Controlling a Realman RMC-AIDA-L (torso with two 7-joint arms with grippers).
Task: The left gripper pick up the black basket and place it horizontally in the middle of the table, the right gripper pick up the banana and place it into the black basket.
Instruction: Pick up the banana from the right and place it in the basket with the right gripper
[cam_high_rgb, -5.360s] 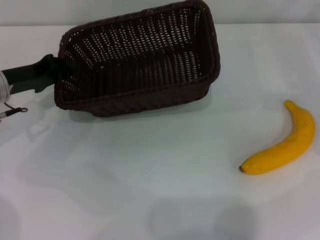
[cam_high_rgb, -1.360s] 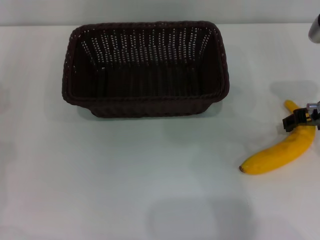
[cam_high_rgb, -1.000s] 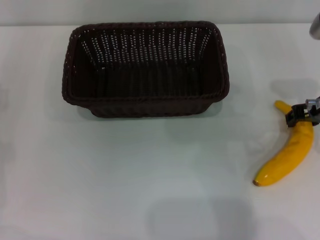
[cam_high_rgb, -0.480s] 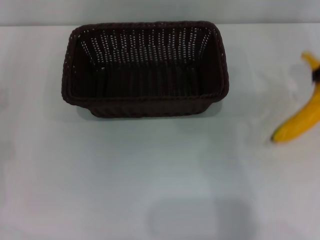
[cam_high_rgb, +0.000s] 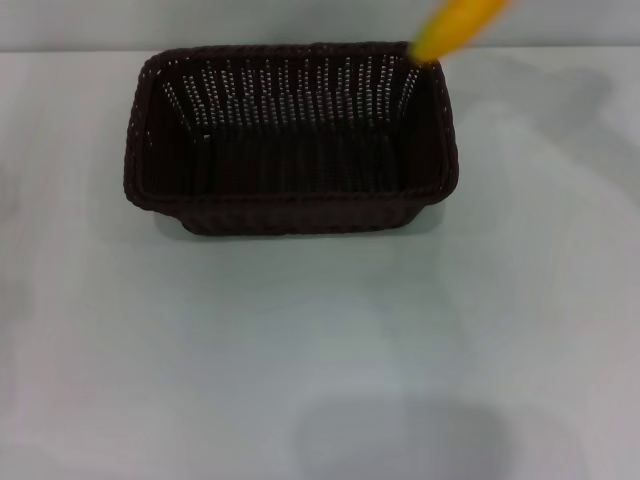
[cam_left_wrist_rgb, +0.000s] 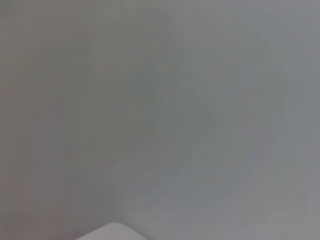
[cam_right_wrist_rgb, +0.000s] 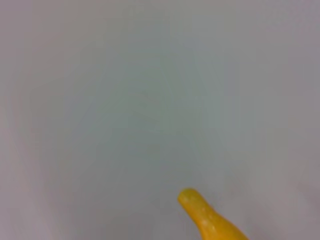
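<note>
Curved yellow banana (cam_high_rgb: 455, 22) airborne over far right corner of dark woven wicker basket (cam_high_rgb: 290, 205) on white desk (cam_high_rgb: 320, 350); both grippers out of view, state unknown

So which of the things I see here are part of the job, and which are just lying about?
Part of the job:
- black basket, lying level on the table
- banana, up in the air by the basket's far right corner; the claw carrying it is out of sight

Just lying about:
- nothing else shows in any view
</note>
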